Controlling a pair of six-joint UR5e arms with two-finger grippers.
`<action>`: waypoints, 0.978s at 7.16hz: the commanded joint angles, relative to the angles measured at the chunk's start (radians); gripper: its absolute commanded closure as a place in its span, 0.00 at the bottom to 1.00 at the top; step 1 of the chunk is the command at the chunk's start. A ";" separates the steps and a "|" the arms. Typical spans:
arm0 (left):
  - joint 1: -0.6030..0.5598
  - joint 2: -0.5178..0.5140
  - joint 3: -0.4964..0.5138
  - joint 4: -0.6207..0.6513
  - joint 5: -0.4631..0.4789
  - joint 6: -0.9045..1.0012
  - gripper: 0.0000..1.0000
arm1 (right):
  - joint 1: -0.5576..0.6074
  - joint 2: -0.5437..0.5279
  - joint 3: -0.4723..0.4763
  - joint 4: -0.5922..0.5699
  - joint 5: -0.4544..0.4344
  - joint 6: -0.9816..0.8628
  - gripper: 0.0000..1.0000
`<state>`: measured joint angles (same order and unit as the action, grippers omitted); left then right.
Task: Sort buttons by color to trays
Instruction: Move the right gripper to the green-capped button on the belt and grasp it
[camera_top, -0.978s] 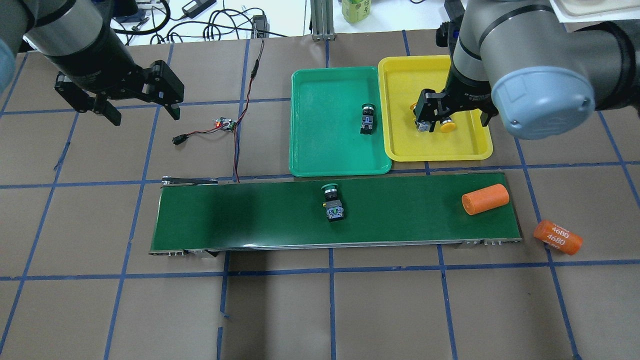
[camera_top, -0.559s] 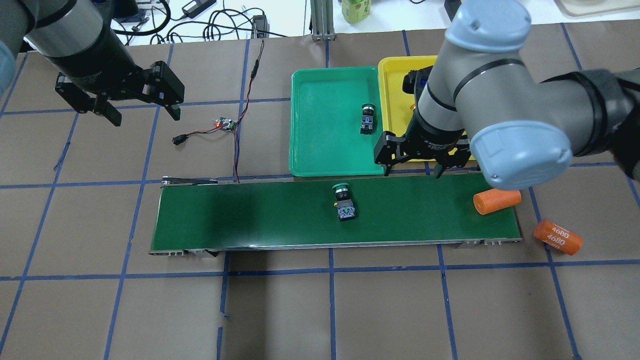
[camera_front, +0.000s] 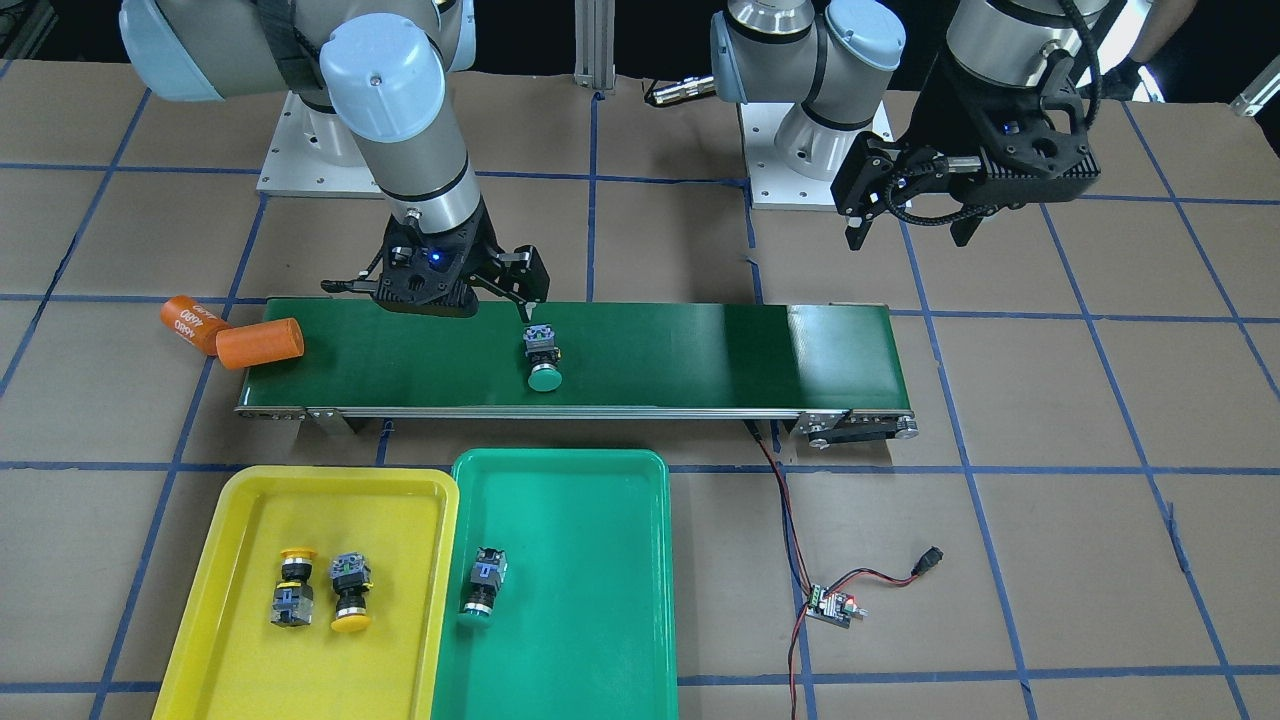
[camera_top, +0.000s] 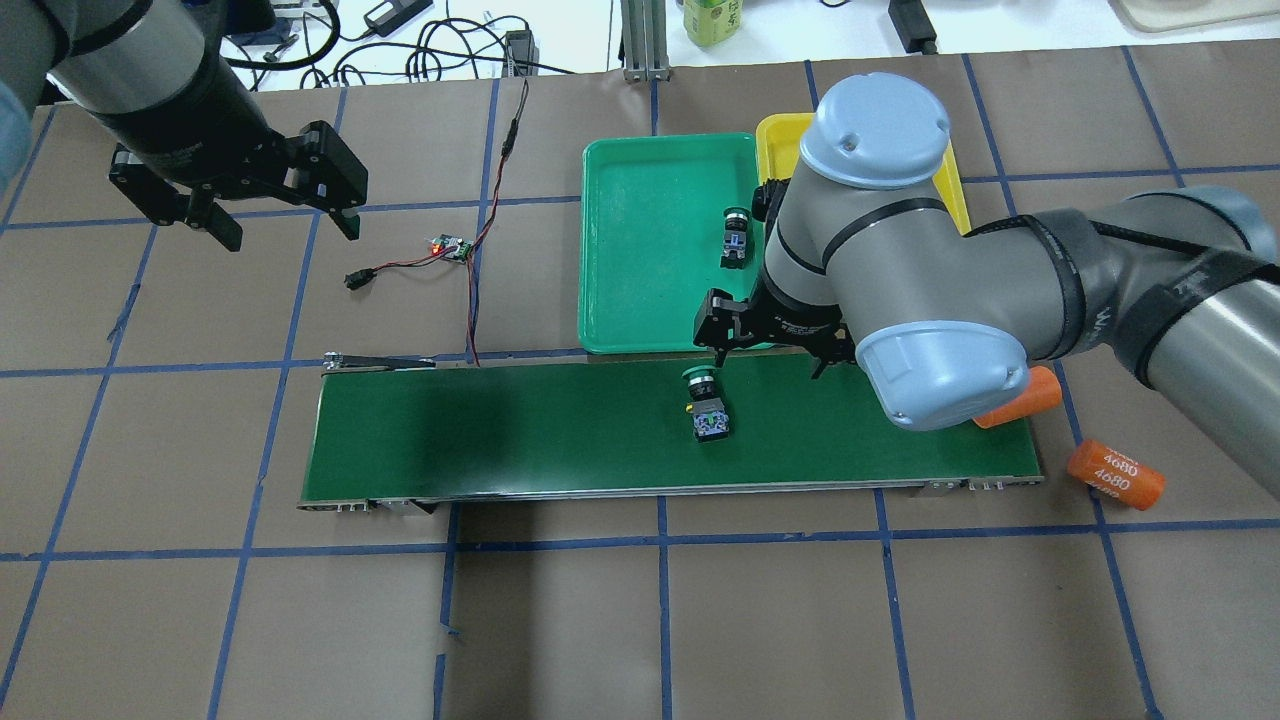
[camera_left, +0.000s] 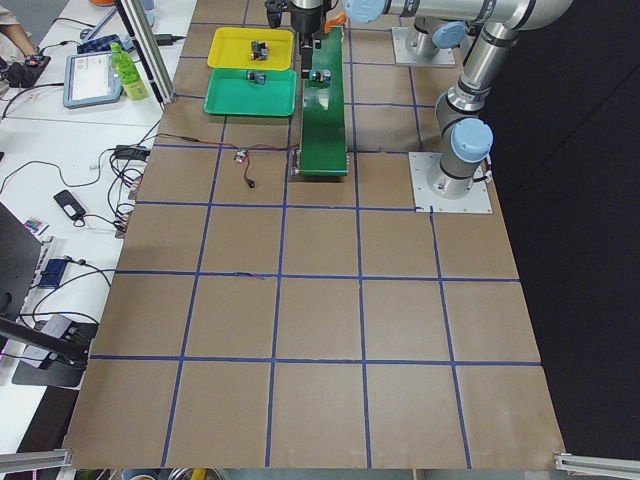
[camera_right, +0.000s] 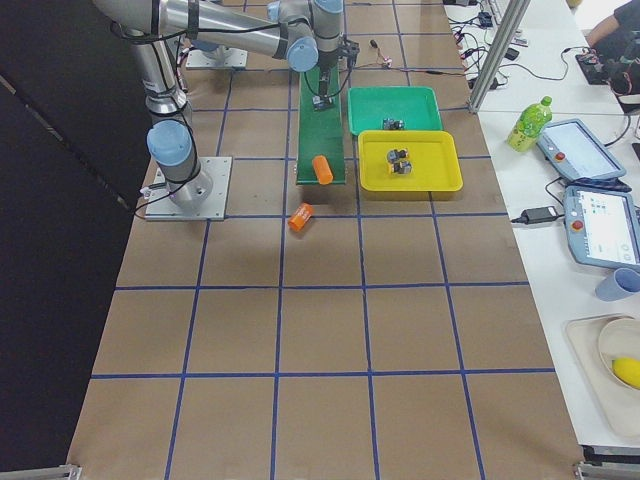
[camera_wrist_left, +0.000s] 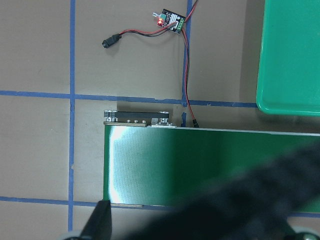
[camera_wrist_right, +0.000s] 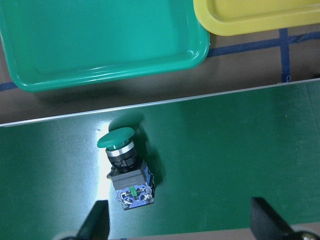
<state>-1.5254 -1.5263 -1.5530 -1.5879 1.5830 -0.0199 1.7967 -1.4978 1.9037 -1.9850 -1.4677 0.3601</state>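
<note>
Right wrist-mounted view shows the right gripper (camera_wrist_right: 181, 224), jaws wide open, above the green button (camera_wrist_right: 125, 167) on the belt (camera_wrist_right: 225, 150) (off to one side), so closing now could miss or knock it.

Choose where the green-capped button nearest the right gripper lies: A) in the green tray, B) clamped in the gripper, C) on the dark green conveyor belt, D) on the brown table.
C: the green-capped button lies on its side on the conveyor belt, and the open right gripper does not hold it.
</note>
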 joint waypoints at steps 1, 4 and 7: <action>-0.001 0.000 -0.001 0.002 0.000 0.000 0.00 | 0.003 0.030 0.005 -0.005 0.004 0.000 0.00; -0.001 -0.002 -0.001 0.002 0.000 0.000 0.00 | 0.004 0.068 0.006 -0.005 -0.006 -0.003 0.00; -0.001 -0.002 -0.002 0.003 0.000 0.000 0.00 | 0.003 0.123 0.009 -0.005 -0.003 -0.001 0.00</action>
<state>-1.5263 -1.5278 -1.5545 -1.5857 1.5831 -0.0199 1.8006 -1.4051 1.9121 -1.9889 -1.4732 0.3576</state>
